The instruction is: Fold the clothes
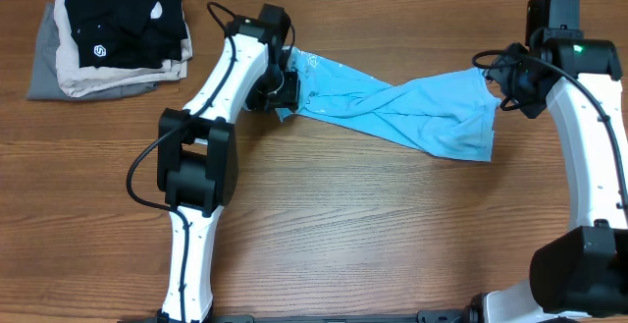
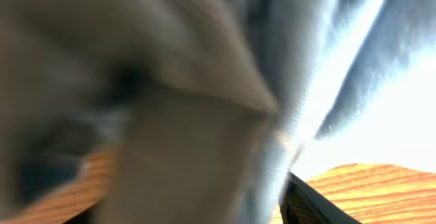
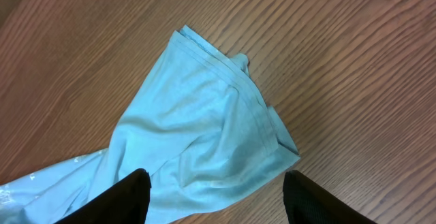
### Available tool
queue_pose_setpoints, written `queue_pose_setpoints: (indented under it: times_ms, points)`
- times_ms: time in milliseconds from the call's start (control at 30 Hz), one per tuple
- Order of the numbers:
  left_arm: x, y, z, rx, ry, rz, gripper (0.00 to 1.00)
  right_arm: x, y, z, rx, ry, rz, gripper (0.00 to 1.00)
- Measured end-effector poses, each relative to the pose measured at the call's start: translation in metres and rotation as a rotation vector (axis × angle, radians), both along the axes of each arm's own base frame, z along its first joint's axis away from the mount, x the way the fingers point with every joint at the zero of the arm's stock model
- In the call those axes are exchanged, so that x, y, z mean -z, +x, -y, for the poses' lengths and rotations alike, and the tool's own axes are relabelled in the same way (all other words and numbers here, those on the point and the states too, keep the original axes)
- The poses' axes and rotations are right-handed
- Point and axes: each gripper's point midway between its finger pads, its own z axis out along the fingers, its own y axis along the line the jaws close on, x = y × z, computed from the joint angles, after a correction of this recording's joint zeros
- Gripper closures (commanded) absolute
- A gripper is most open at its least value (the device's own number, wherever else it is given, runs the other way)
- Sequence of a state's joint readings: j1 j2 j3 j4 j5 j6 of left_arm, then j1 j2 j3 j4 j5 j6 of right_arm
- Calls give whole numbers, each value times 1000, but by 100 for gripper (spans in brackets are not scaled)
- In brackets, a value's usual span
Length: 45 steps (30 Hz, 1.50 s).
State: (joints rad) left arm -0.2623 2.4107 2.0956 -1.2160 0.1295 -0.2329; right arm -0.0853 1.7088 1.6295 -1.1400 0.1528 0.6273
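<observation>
The clothes [image 1: 402, 112], a light sky-blue T-shirt, lie twisted across the back of the wooden table between both arms. My left gripper [image 1: 287, 89] is at the shirt's left end, part open at a bunch of the fabric. In the left wrist view blurred cloth [image 2: 327, 60] fills the frame, and only one black finger [image 2: 310, 203] shows at the bottom right. My right gripper [image 1: 505, 85] hovers over the shirt's right end. In the right wrist view it [image 3: 214, 176] stands open, its fingers wide apart above the flat hemmed cloth [image 3: 204, 129] and holding nothing.
A stack of folded garments sits at the back left corner: a black one with a small white logo [image 1: 128, 19] on top, beige [image 1: 74, 73] and grey [image 1: 41, 63] beneath. Bare wooden table [image 1: 373, 215] stretches in front of the shirt.
</observation>
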Motion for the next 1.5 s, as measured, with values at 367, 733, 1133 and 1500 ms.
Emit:
queue_pose_setpoints:
  times_ms: [367,733,1133,1500]
  points:
    - [-5,7,-17,-37,-3,13,52,1,0,0,0,0,-2,34]
    - [-5,3,-18,-37,1,-2,56,1,0,0,1,0,-2,34]
    - [-7,-2,-19,-37,4,-19,55,1,0,0,0,0,-1,34]
    - [-9,0,-18,-30,3,-10,96,1,0,0,0,0,-3,33]
